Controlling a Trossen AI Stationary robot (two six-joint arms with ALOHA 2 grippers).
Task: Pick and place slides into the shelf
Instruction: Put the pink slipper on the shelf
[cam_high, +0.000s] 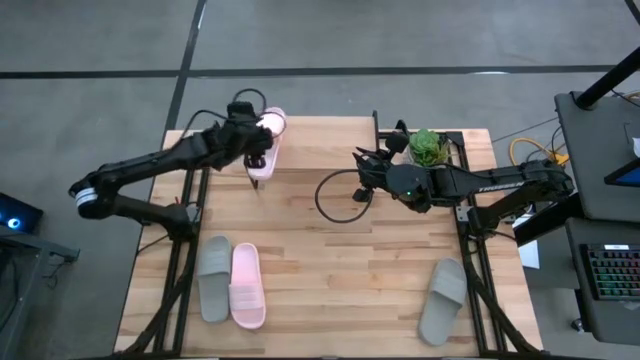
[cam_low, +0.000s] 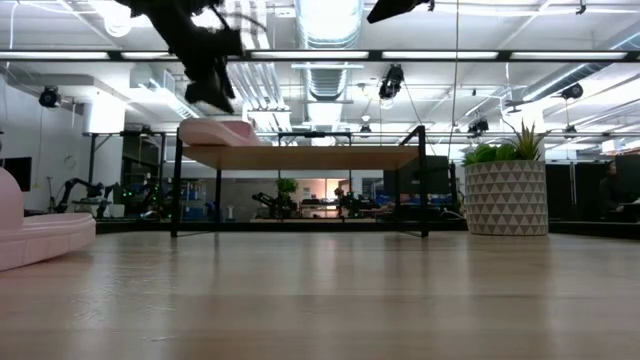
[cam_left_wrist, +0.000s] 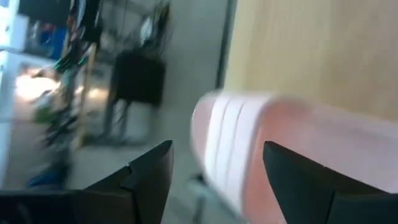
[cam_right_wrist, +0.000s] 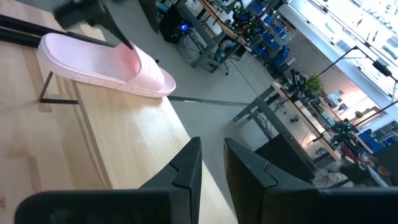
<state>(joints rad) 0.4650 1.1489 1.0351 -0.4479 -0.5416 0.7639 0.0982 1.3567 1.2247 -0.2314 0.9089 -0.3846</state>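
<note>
- Slides: four in all. One pink slide (cam_high: 265, 140) lies on the left end of the shelf (cam_high: 330, 150), at the far edge of the table (cam_high: 340, 270). In the low view that pink slide (cam_low: 218, 131) sits flat on the plank top (cam_low: 300, 156), with its end overhanging the shelf's left edge.
- Left gripper (cam_high: 258, 152) is at this slide, directly above it. Its wrist view shows the two fingers (cam_left_wrist: 149, 174) spread wide apart with the pink slide (cam_left_wrist: 298, 155) between and ahead of them; whether they touch it I cannot tell, as the view is blurred.
- Right gripper (cam_high: 362, 160) hovers over the shelf's right half, pointing left toward the pink slide, and holds nothing. Its fingers (cam_right_wrist: 186, 168) are nearly together, with only a thin gap between them, and the pink slide (cam_right_wrist: 102, 65) shows well ahead.
- A second pink slide (cam_high: 247, 285) and a grey slide (cam_high: 214, 278) lie side by side, touching, near the table's front left.
- The other grey slide (cam_high: 443, 299) lies alone near the front right, angled.
- A potted plant (cam_high: 428, 147) stands at the shelf's right end, close to the right arm.
</note>
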